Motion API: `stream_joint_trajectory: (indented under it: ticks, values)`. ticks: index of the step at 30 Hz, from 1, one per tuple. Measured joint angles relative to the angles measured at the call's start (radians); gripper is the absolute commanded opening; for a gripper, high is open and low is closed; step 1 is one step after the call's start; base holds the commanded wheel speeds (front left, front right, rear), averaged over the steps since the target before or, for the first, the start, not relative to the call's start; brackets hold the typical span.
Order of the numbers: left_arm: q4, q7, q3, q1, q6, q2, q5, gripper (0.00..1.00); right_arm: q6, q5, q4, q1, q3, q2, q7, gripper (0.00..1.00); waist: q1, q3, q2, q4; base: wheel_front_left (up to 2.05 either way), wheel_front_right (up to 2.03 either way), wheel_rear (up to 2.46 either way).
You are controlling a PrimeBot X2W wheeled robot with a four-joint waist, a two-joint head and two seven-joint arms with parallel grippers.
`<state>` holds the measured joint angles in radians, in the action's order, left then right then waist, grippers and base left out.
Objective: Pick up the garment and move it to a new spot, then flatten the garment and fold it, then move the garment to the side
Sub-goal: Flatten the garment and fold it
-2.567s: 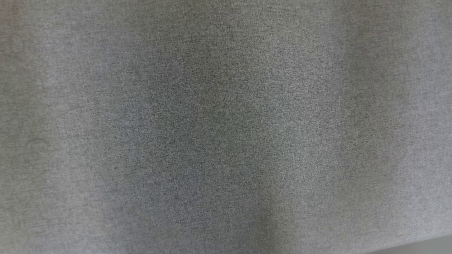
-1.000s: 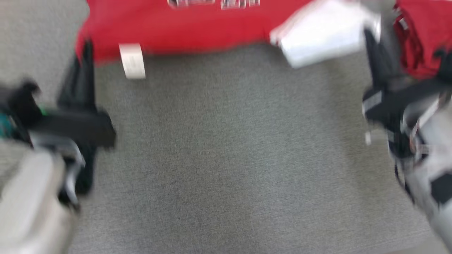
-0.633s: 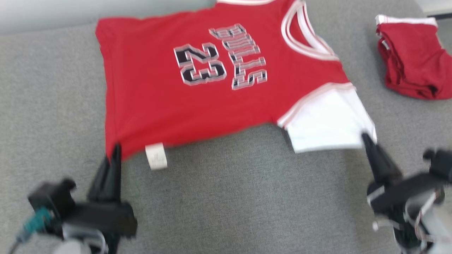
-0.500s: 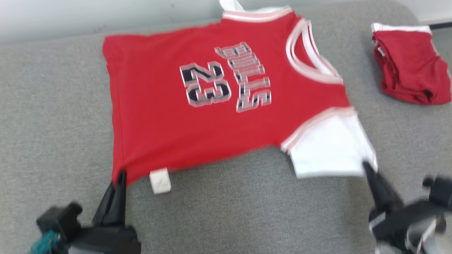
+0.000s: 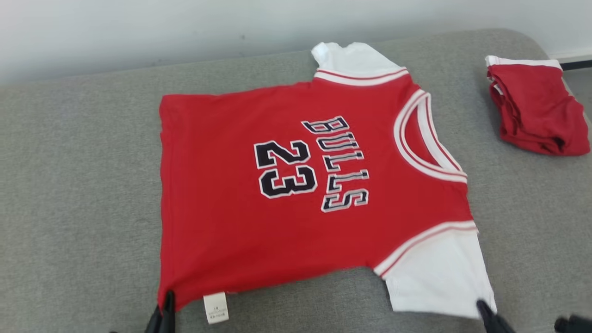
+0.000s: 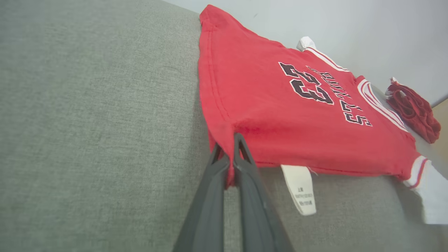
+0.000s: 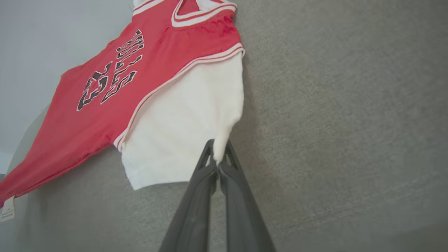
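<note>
1. Head view: garment (image 5: 286, 208) – red jersey, "BULLS 23" on front, white sleeves – spread flat, front up, mid grey cushion (image 5: 78, 185). Neck twd right, hem twd left. Pale wall (image 5: 185, 27) behind.
2. Same view, bottom edge: tip of left gripper (image 5: 164, 314) at near hem corner, just beside care label (image 5: 216, 307). Tip of right gripper (image 5: 490, 317) at outer corner of near white sleeve (image 5: 434, 282). Can't tell jaw gap from here.
3. Same view, far right: folded red item (image 5: 536, 111), apart from garment, near cushion edge.
4. L wrist view: left gripper (image 6: 228, 143) pinched narrow on red hem corner, fabric btwn fingers and bunched there. Care label (image 6: 300, 189) hanging just right of fingers. Rest of garment (image 6: 280, 115) flat on grey cushion (image 6: 87, 122) beyond. Folded red item (image 6: 414, 110) at far right.
5. R wrist view: right gripper (image 7: 217, 148) clamped narrow on corner of white sleeve (image 7: 182, 129), cloth nipped btwn fingertips and pulled to a point. Red body of garment (image 7: 105, 105) stretching away to upper left, care label (image 7: 7, 210) at left edge. Grey cushion (image 7: 350, 105) under and to the right.
</note>
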<state>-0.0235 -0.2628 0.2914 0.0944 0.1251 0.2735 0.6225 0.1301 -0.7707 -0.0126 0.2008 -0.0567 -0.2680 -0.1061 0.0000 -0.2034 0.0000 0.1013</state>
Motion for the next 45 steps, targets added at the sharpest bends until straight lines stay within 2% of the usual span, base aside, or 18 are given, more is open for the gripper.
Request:
stream_joint_trajectory:
  ticks: [3,8,15,21,27,33,37,38,39,40,41,42,45]
  values:
    - [-0.021,0.000,-0.004,0.009,-0.015,-0.017,-0.015,0.00,0.000,0.017,0.040,0.050,0.039,0.040,-0.030,0.00,-0.0001,0.002,0.0000,-0.010,0.00,0.00,0.00]
    - [-0.047,0.000,-0.021,0.001,-0.040,-0.043,-0.041,0.00,0.000,0.038,0.097,0.021,0.078,0.088,-0.067,0.00,-0.0001,0.003,0.0000,-0.001,0.00,0.00,0.00]
    - [-0.046,0.000,-0.049,-0.064,-0.079,-0.065,-0.070,0.00,0.000,0.010,0.084,-0.138,0.104,0.074,-0.119,0.00,0.0001,-0.005,0.0000,0.006,0.00,0.00,0.00]
    - [-0.061,0.002,-0.046,-0.141,-0.095,-0.055,-0.090,0.00,0.000,0.001,-0.012,-0.335,0.053,0.034,-0.148,0.00,0.0001,-0.016,0.0000,-0.005,0.00,0.00,0.00]
    - [-0.106,0.022,-0.037,-0.255,-0.118,-0.046,-0.094,0.00,0.000,0.013,-0.191,-0.545,0.010,0.006,-0.168,0.00,0.0002,-0.034,0.0001,-0.024,0.00,0.00,0.00]
    - [-0.215,0.025,-0.019,-0.378,-0.153,-0.055,-0.094,0.00,0.000,0.014,-0.396,-0.700,-0.027,-0.015,-0.131,0.00,0.0002,-0.049,0.0001,-0.061,0.00,0.00,0.00]
    - [-0.284,0.025,-0.011,-0.430,-0.175,-0.052,-0.098,0.00,0.000,0.018,-0.488,-0.760,-0.055,-0.019,-0.104,0.00,0.0002,-0.058,0.0001,-0.075,0.00,0.00,0.00]
    - [-0.305,0.024,-0.007,-0.445,-0.181,-0.053,-0.101,0.00,0.000,0.025,-0.515,-0.776,-0.067,-0.020,-0.095,0.20,0.0002,-0.060,0.0001,-0.079,0.00,0.00,0.00]
    - [-0.324,0.024,-0.002,-0.459,-0.188,-0.053,-0.102,0.00,0.000,0.029,-0.536,-0.789,-0.081,-0.022,-0.081,0.20,0.0002,-0.062,0.0001,-0.082,0.00,0.00,0.00]
    - [-0.345,0.021,0.002,-0.471,-0.194,-0.054,-0.104,0.00,0.000,0.035,-0.555,-0.802,-0.092,-0.025,-0.062,0.60,0.0002,-0.064,0.0001,-0.084,0.00,0.00,0.00]
    - [-0.361,0.017,0.003,-0.481,-0.196,-0.055,-0.105,0.48,0.000,0.035,-0.573,-0.812,-0.101,-0.028,-0.046,1.00,0.0002,-0.065,0.0001,-0.086,0.00,0.00,0.00]
    - [-0.377,0.015,0.003,-0.491,-0.197,-0.057,-0.111,0.97,0.000,0.034,-0.589,-0.821,-0.111,-0.032,-0.028,1.00,0.0002,-0.065,0.0001,-0.088,0.00,0.00,0.00]
    - [-0.418,0.007,-0.004,-0.502,-0.204,-0.060,-0.122,1.00,0.000,0.034,-0.621,-0.828,-0.153,-0.047,0.021,1.00,0.0002,-0.059,0.0001,-0.084,0.00,0.00,0.00]
